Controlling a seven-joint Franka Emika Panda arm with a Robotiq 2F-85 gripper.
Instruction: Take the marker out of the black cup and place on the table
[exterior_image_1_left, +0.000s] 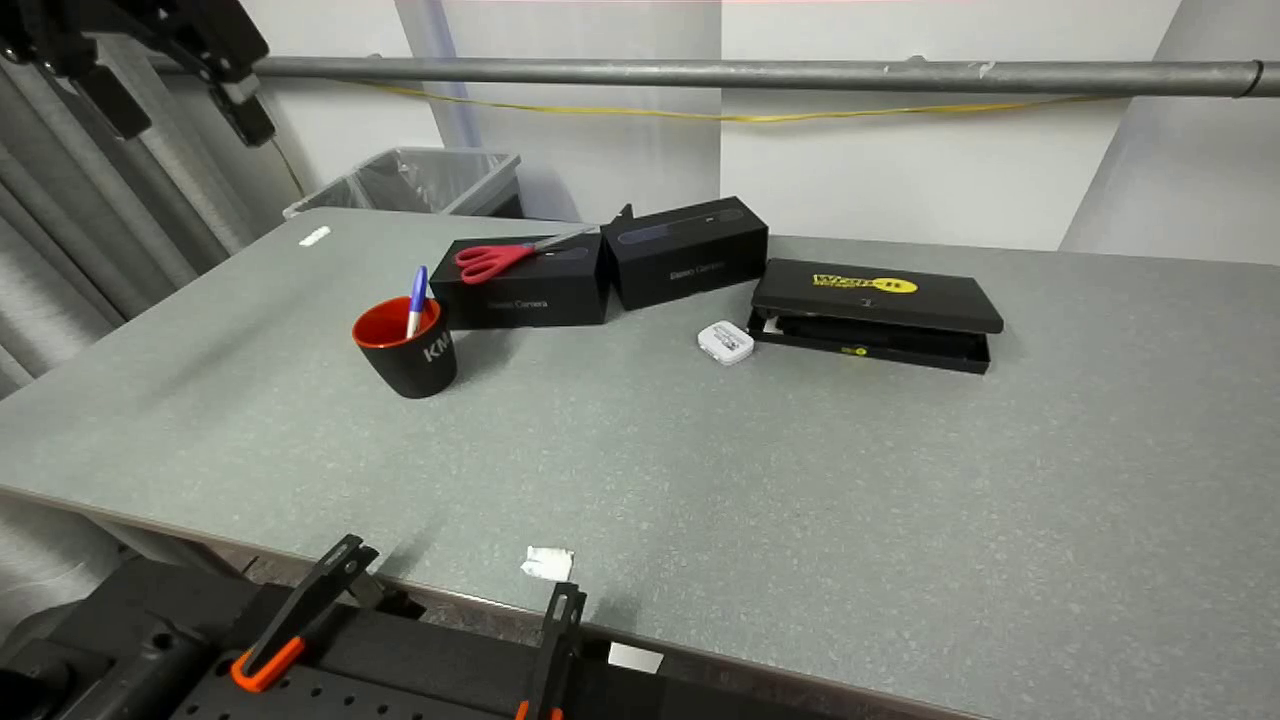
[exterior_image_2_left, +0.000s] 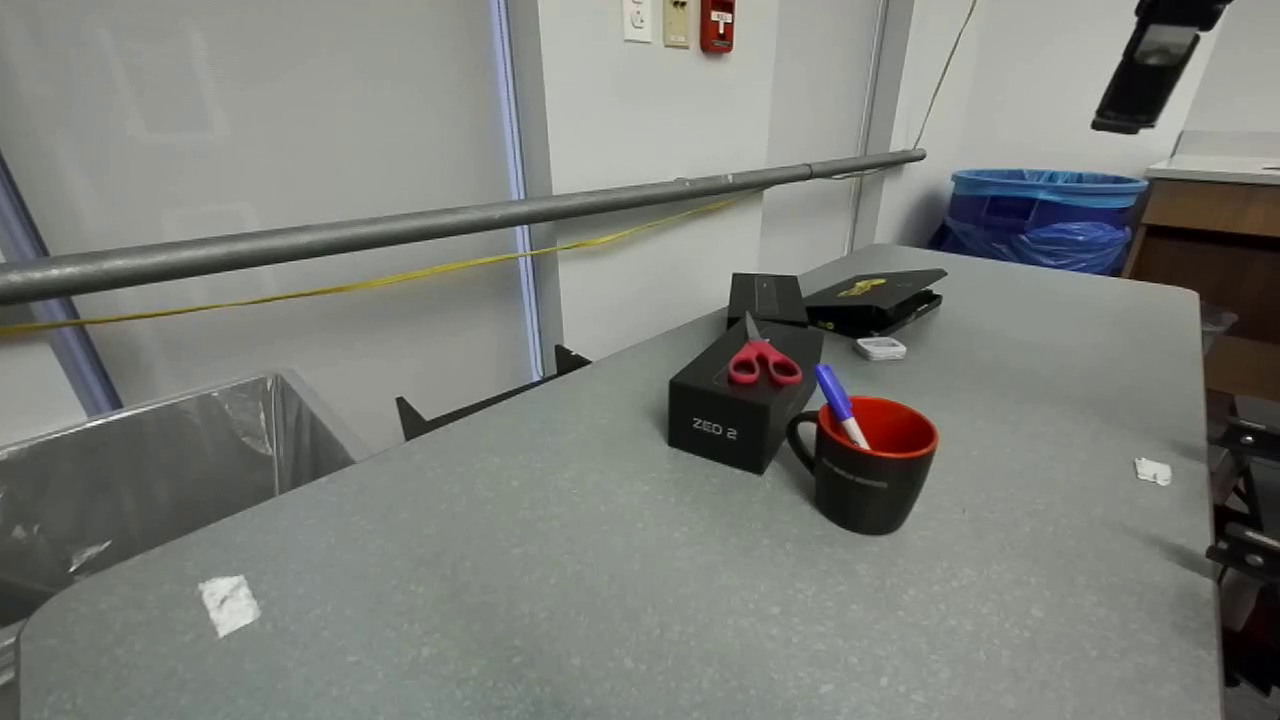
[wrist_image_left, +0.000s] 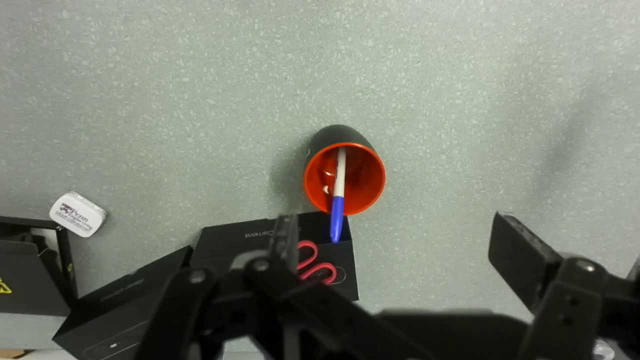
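The black cup (exterior_image_1_left: 412, 370) with its red inside stands upright on the grey table (exterior_image_1_left: 720, 470); it also shows in an exterior view (exterior_image_2_left: 868, 490) and the wrist view (wrist_image_left: 340, 134). The blue and whitish marker (exterior_image_1_left: 416, 302) leans inside it with its blue cap above the rim, seen also in an exterior view (exterior_image_2_left: 841, 402) and the wrist view (wrist_image_left: 338, 202). The marker's lower end is hidden in the cup. My gripper (exterior_image_1_left: 190, 122) is open and empty, high above the table. In the wrist view its fingers (wrist_image_left: 395, 231) are wide apart, and the marker appears nearer the left finger.
Two black camera boxes (exterior_image_1_left: 520, 295) (exterior_image_1_left: 690, 255) stand behind the cup. Red scissors (exterior_image_1_left: 490, 262) lie on the nearer one. A half-open black case (exterior_image_1_left: 875, 310) and a small white case (exterior_image_1_left: 725, 342) lie farther along. Clamps (exterior_image_1_left: 320, 600) grip the table edge. A grey bin (exterior_image_2_left: 180, 440) stands beyond it.
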